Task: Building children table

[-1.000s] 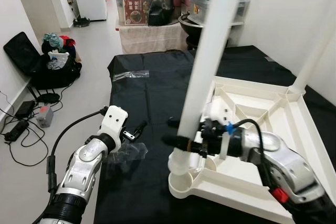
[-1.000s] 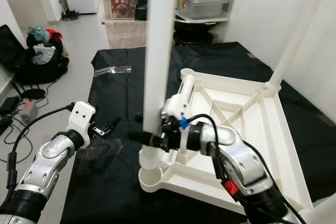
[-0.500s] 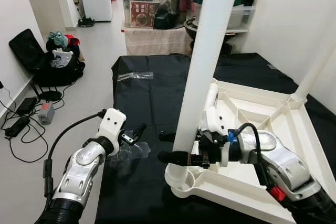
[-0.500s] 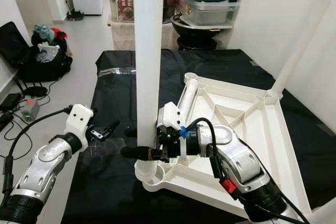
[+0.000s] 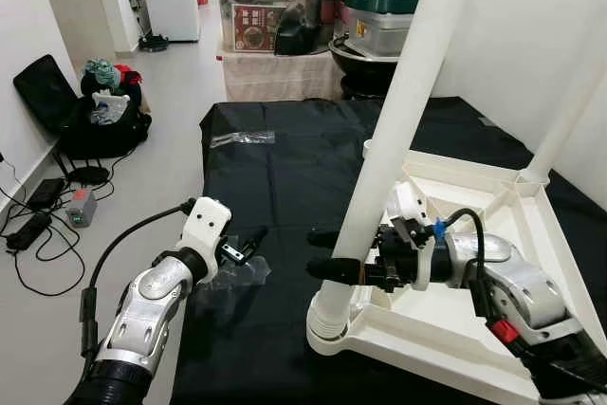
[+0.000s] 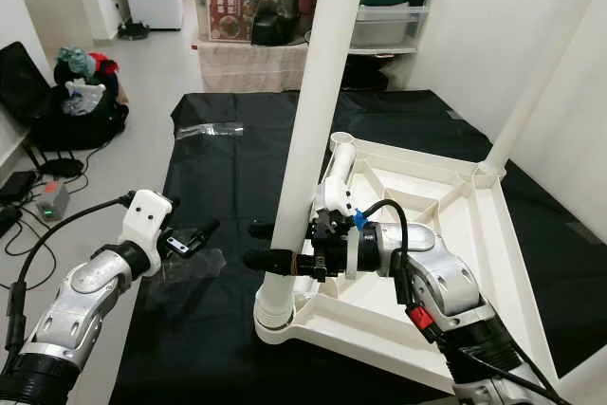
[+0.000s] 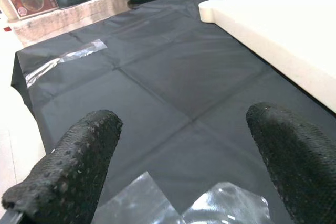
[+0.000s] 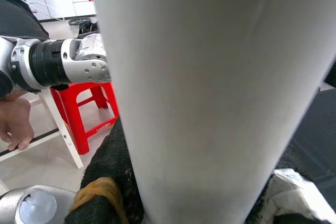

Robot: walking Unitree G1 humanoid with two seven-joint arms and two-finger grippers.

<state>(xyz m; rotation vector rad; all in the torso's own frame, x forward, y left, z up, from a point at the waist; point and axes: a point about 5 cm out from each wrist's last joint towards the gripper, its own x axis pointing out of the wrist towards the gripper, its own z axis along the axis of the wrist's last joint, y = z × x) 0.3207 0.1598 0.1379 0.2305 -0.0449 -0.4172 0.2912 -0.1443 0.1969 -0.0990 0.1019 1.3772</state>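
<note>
The right hand [image 5: 327, 253] grips a tilted white leg [image 5: 394, 149] seated in the corner socket of the upturned table [image 5: 474, 329]. The left hand [image 5: 248, 242] hovers open above clear plastic [image 5: 232, 275].

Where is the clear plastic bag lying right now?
In the left eye view the clear plastic bag lies on the black sheet at the robot's left, just beneath the left hand and apart from the upturned white tabletop.

We are seeing the table leg [image 6: 308, 130] hiding part of our right hand [image 6: 261, 246]; the far leg [image 5: 569, 111] is running off-frame.
</note>
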